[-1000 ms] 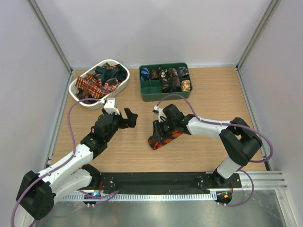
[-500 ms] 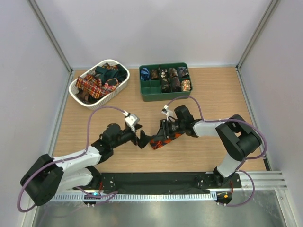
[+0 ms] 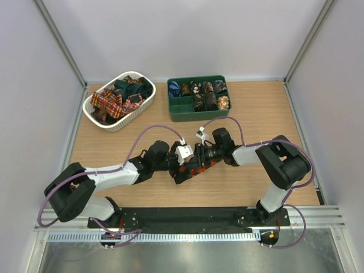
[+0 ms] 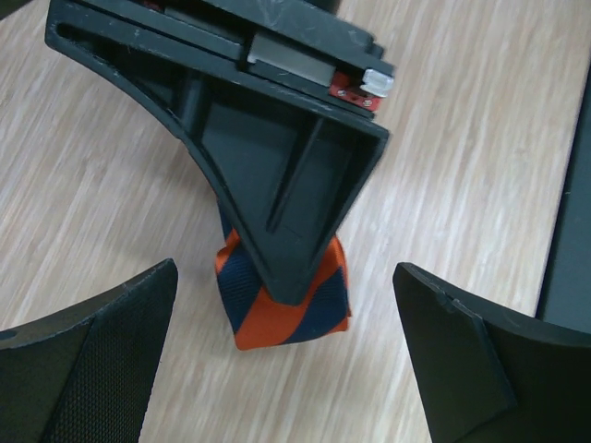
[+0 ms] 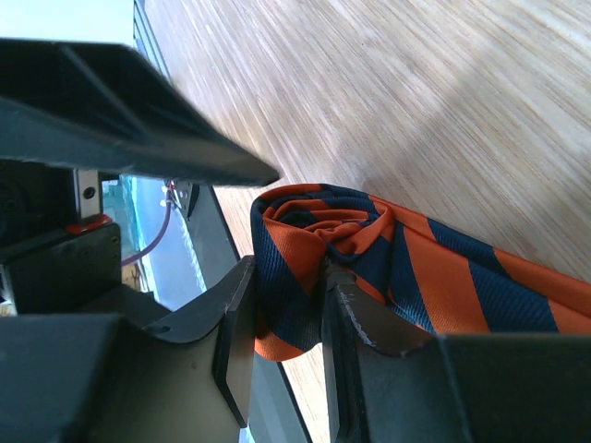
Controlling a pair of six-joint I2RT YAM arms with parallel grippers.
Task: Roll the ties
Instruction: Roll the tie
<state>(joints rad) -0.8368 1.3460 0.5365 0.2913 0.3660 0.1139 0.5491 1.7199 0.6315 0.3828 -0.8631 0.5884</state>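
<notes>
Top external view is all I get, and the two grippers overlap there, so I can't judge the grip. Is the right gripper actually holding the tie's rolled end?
Observer: Yes. In the right wrist view the right gripper has its fingers pinched on the coiled end of the striped tie.
Operator: Is the left gripper touching the roll?
Observer: No. The left wrist view shows the left gripper wide open, its fingers either side of the roll with bare table between.
Operator: How does the coil look?
Observer: In the right wrist view, several orange-and-navy wraps spiral round a tight centre.
</notes>
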